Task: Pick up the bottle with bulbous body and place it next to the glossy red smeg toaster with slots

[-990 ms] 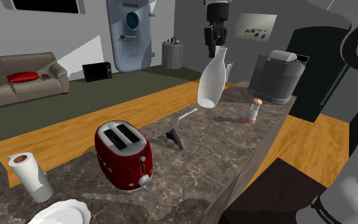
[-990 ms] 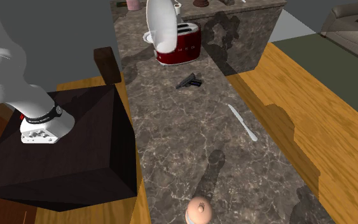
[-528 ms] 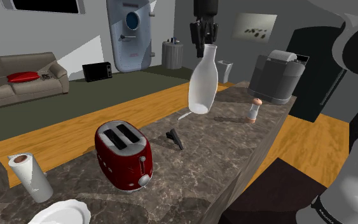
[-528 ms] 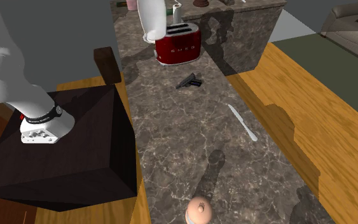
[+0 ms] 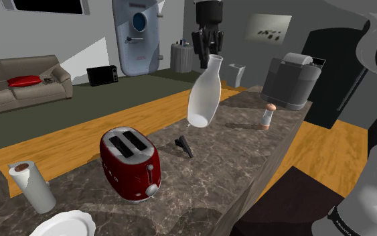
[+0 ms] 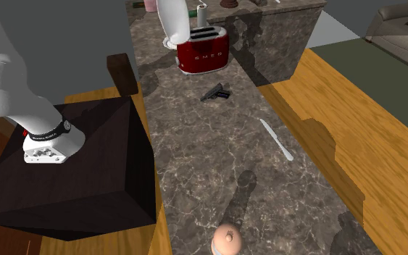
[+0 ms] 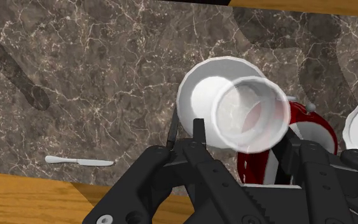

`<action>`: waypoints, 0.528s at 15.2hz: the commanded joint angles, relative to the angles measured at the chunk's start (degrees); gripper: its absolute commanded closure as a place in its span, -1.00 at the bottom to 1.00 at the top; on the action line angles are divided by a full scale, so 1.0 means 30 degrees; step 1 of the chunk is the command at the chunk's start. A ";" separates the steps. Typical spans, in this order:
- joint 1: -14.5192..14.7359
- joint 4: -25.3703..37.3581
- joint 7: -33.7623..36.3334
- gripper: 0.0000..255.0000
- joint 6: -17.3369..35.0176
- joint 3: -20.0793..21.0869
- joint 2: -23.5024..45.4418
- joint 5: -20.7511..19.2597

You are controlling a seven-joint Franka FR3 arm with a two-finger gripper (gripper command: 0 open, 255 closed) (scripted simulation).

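Reading the shoulder view from its left: a paper roll (image 5: 31,186) stands upright near the end of the marbled tabletop (image 5: 213,181), and a white plate (image 5: 63,224) lies just beside it at the picture's lower edge. Next I see the red toaster (image 5: 130,163), slots up, resting on the tabletop. A small black L-shaped item (image 5: 185,145) lies flat to its right. Above and beyond that item hangs the bottle (image 5: 203,97), white and translucent, clear of the tabletop and tilted, with the neck uppermost and the bulbous base lower and toward the left. The gripper (image 5: 209,52) sits at the neck, and in the wrist view I read the fingers (image 7: 198,135) as clamped on the bottle, one on each side. Further right a shaker (image 5: 267,116) stands upright, apart from the bottle. A grey appliance (image 5: 292,80) occupies the far corner. In the second exterior view the bottle overlaps the toaster's upper left corner, and a white knife (image 6: 276,139) lies flat, well apart from the toaster. In the wrist view the toaster's red body shows directly beyond the bottle's open mouth.
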 commanded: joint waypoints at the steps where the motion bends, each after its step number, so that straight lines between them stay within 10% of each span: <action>1: -0.0041 -0.1241 -0.0031 1.00 0.0819 -0.0008 -0.0444 0.0039; 8: -0.0140 -0.4690 -0.0152 1.00 0.3175 -0.0039 -0.1540 0.0133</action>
